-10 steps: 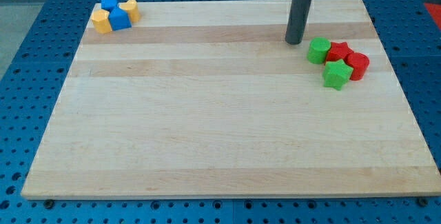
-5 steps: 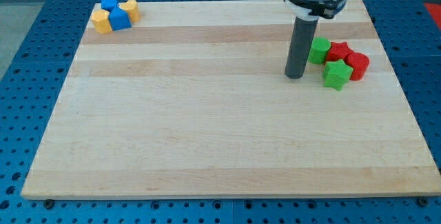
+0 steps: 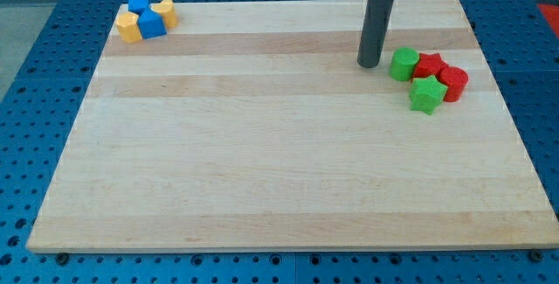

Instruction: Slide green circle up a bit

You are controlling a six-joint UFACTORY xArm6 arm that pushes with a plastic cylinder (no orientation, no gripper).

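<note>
Wooden counter (image 3: 262, 144): green circle (image 3: 403, 64) small, light, rigid, touching red star (image 3: 428, 65). End effector a bare rod, nothing to pinch; my tip (image 3: 369, 63) just left. Best pushed from below.

Green star (image 3: 426, 94), red star (image 3: 429, 65), red cylinder (image 3: 453, 83) clustered right, 2 blue (image 3: 151, 24) and 2 yellow blocks (image 3: 128, 28) top left, wooden board (image 3: 262, 162)

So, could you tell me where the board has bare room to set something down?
The wide middle and bottom of the board are bare. It is crowded at the top left, around the blue cube, and at the right, where my tip stands just left of the green circle.
</note>
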